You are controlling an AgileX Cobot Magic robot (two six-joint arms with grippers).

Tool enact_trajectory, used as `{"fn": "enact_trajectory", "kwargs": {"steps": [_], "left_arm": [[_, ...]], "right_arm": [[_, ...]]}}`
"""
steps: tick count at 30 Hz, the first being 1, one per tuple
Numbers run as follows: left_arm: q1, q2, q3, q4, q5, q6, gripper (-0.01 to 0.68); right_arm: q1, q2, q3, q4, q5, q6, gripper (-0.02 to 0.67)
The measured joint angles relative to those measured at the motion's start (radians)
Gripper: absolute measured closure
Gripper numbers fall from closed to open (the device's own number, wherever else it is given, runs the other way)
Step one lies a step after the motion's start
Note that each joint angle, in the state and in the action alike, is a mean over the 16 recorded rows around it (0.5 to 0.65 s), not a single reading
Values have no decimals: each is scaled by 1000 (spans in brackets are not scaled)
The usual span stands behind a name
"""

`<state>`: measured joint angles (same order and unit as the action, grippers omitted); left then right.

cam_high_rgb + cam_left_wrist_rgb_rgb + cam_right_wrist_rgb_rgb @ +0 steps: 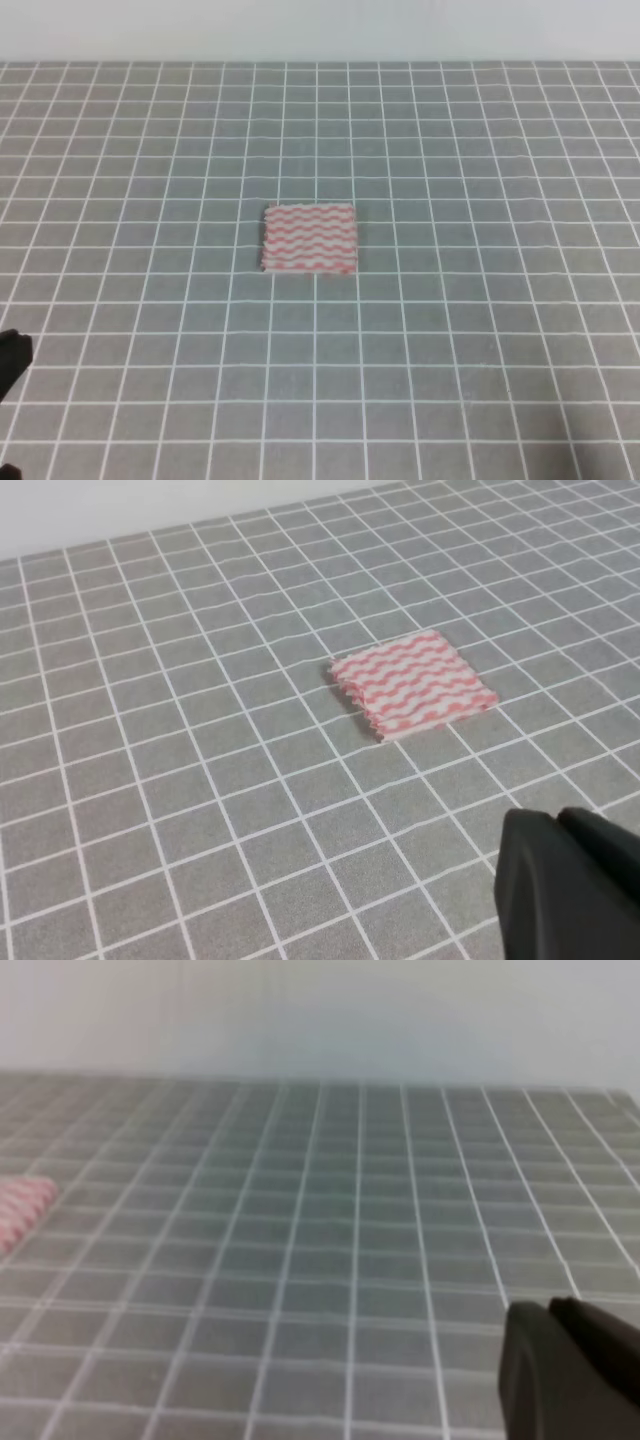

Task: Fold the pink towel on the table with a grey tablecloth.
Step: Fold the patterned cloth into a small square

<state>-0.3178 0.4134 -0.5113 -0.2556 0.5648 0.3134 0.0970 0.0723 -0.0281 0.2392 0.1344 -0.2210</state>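
left gripper (570,885): only a black chunk shows at the bottom right of the left wrist view, cut off by the frame; fingertips not visible, can't tell if spread or clenched; holding nothing visible. In the high view a dark bit at the far left edge, low down, well apart from the towel.
right gripper (575,1365): same story, a black block at the bottom right of the right wrist view, cropped; jaw state can't be told. Not made out in the high view.
towel (309,238): pink-and-white wavy stripes, lies flat on the table as a small rectangle, about two grid squares wide; untouched by either gripper. Left edge looks ragged or layered in the left wrist view (414,683); fold count hard to tell. In the right wrist view only a blurry sliver of it at the left edge (22,1210), rest cut off.
table (480,330): grey cloth with white grid, runs out of frame left, right and near the camera; far edge meets a pale wall beyond the towel.
room around towel: bare grid cloth on all four sides of the towel; both grippers sit on the near side, well apart from it.
blur: right wrist view is soft; grid lines are fuzzy there.
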Motion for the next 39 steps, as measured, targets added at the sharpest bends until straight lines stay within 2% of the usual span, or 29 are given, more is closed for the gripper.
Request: {"fn": "enact_trajectory", "kwargs": {"steps": [5,9,32,39], "left_arm": [[0,0,0,0,1,0,673],[0,0,0,0,2,0,673],[0,1,1,5,-3,0,673],[0,-50,38,31,-68,-20,673]], "right_arm": [[0,-33,24,-219,82,249,666],[0,-54,31,-291,136,336,666],[0,-60,34,-268,169,326,666],[0,-58,37,-268,167,326,666]]}}
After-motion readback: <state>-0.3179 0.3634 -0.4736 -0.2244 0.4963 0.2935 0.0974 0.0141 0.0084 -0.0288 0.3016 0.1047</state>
